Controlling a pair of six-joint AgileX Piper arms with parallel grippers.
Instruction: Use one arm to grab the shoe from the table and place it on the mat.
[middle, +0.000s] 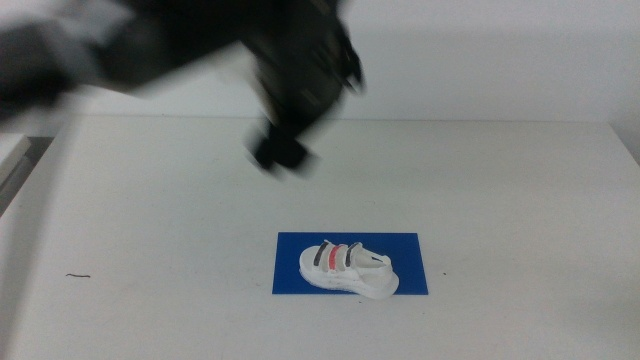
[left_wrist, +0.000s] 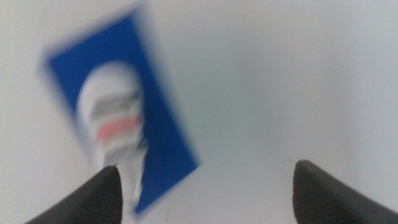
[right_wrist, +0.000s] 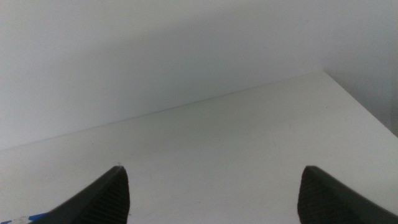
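Observation:
The small white shoe (middle: 349, 268) with red and dark straps lies on the deep blue mat (middle: 402, 248) in the middle view, near the table's front centre. The left arm, blurred by motion, reaches in from the upper left; its gripper (middle: 283, 152) hangs well above the table, behind and left of the mat, apart from the shoe. In the left wrist view the shoe (left_wrist: 115, 118) and mat (left_wrist: 158, 130) show blurred beyond the wide-open, empty jaws. The right gripper is out of the middle view; its wrist view shows open jaws over bare table.
The white table (middle: 520, 200) stretches around the mat. A small dark speck (middle: 77, 275) lies near the front left. The table's far edge meets a white wall (right_wrist: 155, 56) in the right wrist view. A corner of the mat (right_wrist: 25, 218) shows there.

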